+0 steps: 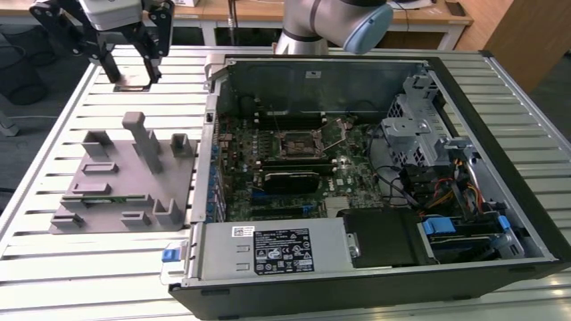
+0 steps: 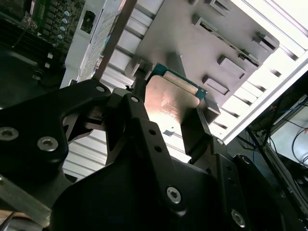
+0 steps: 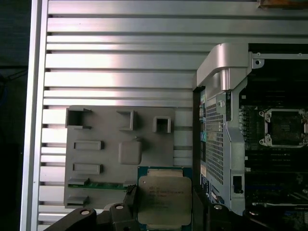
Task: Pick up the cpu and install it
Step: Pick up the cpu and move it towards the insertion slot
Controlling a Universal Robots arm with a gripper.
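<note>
The cpu [image 1: 136, 85] is up in the air at the far left of the exterior view, over the far corner of the slatted metal table [image 1: 53, 254]. It lies flat between the gripper [image 1: 132, 75]'s two black fingers [image 2: 139, 84], which are clamped on its opposite edges. In the first wrist view its silvery top [image 3: 163, 199] faces the camera, with a thin green rim around it. The grey fixture plate [image 1: 125, 180] with its upright blocks sits on the table nearer than the cpu and apart from it. To the exterior view's right of the fixture lies the opened computer case [image 1: 499, 134]. The motherboard's cpu socket [image 1: 299, 142] is well apart from the gripper.
</note>
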